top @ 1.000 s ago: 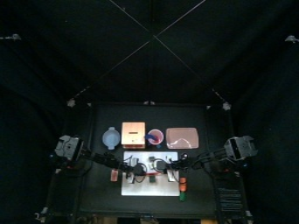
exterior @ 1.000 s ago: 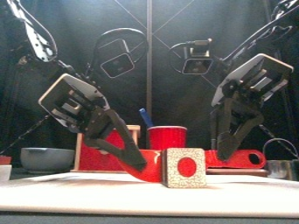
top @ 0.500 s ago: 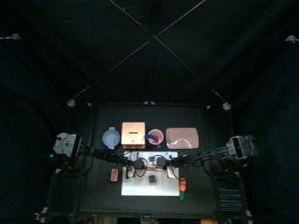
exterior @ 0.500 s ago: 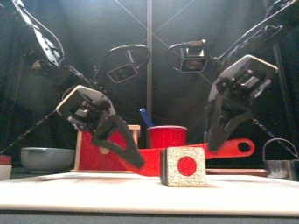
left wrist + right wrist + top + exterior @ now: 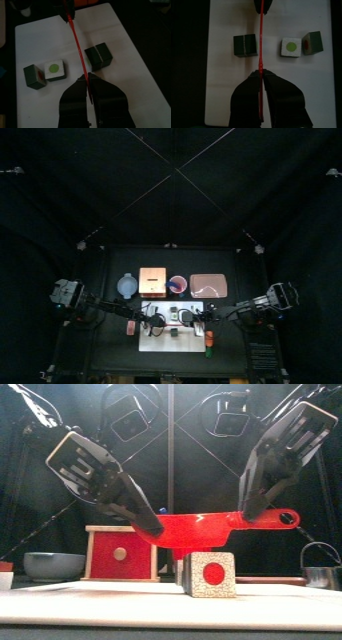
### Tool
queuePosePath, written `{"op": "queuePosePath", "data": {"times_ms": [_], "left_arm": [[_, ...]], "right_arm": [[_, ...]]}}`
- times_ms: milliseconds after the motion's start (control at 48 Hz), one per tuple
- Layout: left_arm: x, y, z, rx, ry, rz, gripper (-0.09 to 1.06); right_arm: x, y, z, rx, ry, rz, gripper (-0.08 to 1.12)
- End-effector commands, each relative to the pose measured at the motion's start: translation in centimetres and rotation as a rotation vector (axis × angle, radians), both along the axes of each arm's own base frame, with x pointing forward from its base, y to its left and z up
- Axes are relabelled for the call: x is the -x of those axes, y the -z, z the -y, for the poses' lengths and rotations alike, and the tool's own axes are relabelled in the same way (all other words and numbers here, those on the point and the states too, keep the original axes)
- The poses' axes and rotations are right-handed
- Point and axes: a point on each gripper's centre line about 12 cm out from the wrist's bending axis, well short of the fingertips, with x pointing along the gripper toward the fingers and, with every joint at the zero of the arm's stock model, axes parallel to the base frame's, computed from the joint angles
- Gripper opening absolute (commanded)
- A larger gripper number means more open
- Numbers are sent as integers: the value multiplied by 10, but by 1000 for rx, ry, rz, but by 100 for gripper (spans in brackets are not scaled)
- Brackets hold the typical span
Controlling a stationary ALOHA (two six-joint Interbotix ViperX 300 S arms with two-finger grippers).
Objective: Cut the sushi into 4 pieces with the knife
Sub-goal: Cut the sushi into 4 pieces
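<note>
Both end effectors grip one red knife [image 5: 201, 529] and hold it level in the air above the white cutting board [image 5: 174, 341]. The left end effector [image 5: 150, 530] is pinched narrow on the blade's far end. The right end effector [image 5: 254, 512] is pinched narrow near the handle, so the knife spans from 9 o'clock to 3 o'clock in the front view.

The sushi [image 5: 210, 574] lies on the board below the knife, and it is apart in three lumps. In the right wrist view a dark green block [image 5: 244, 45] sits alone on one side of the blade. On the other side are a piece with a green dot [image 5: 290, 46] on its pale end and, just beside it, a piece with a red spot [image 5: 312, 41].

The board lies at the bench's 6 o'clock edge. At the board's 12 o'clock stand a wooden box [image 5: 152, 281], a red cup [image 5: 178, 284] and a pink tray [image 5: 209, 285] in a row. A bowl [image 5: 127, 285] sits at the board's 10 o'clock.
</note>
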Motion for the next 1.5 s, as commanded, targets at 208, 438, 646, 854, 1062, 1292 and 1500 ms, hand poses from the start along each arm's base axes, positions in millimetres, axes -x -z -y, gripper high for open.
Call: {"op": "queuePosePath", "data": {"times_ms": [208,438,646,854,1062,1292,1500], "left_arm": [[0,-5,21,24,37,17,33],[-1,4,28,37,33,-9,33],[1,5,33,46,35,-14,33],[2,6,35,46,42,-18,33],[1,10,38,48,42,-30,33],[1,20,43,57,37,-54,33],[-2,27,47,58,38,-71,33]], "right_arm": [[1,-5,-1,-36,15,52,19],[1,5,-4,-46,19,24,19],[0,13,-9,-52,15,-2,19],[-1,15,-11,-50,11,-9,19],[-1,19,-10,-48,12,-19,19],[-2,30,-11,-43,12,-49,19],[-5,34,-11,-41,13,-61,19]]}}
